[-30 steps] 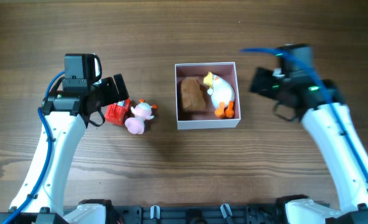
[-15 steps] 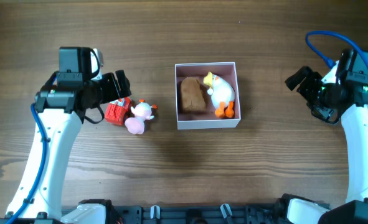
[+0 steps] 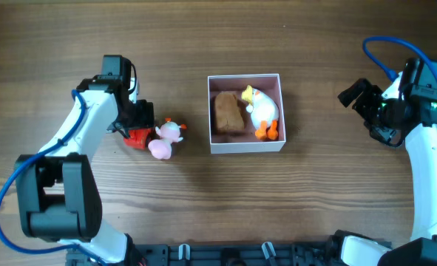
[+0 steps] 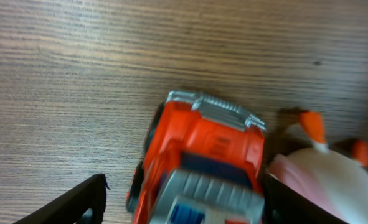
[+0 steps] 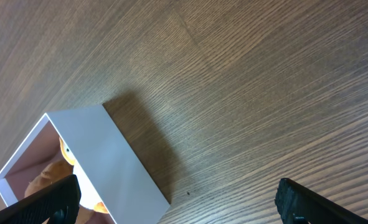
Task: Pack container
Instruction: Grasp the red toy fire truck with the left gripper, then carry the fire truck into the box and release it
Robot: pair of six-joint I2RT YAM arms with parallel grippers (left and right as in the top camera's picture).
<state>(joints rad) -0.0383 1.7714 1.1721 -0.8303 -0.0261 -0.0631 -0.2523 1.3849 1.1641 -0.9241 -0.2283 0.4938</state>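
Observation:
The container (image 3: 246, 147), a white-walled box with a pink inside, stands mid-table and holds a brown toy (image 3: 227, 113) and a white duck with orange feet (image 3: 262, 111). A red toy truck (image 3: 135, 137) lies to its left, touching a pink plush toy (image 3: 165, 139). My left gripper (image 3: 135, 123) is open and low over the truck. In the left wrist view the truck (image 4: 202, 155) lies between the fingers (image 4: 184, 208), with the pink toy (image 4: 320, 180) at its right. My right gripper (image 3: 355, 96) is open and empty, to the right of the container (image 5: 115, 162).
The bare wooden table (image 3: 218, 199) surrounds everything. The pink plush sits between the truck and the container's left wall. Both arm bases stand at the near edge.
My left arm has turned and brought its gripper down around the red truck. My right arm drew back to the right a second ago and has held still since.

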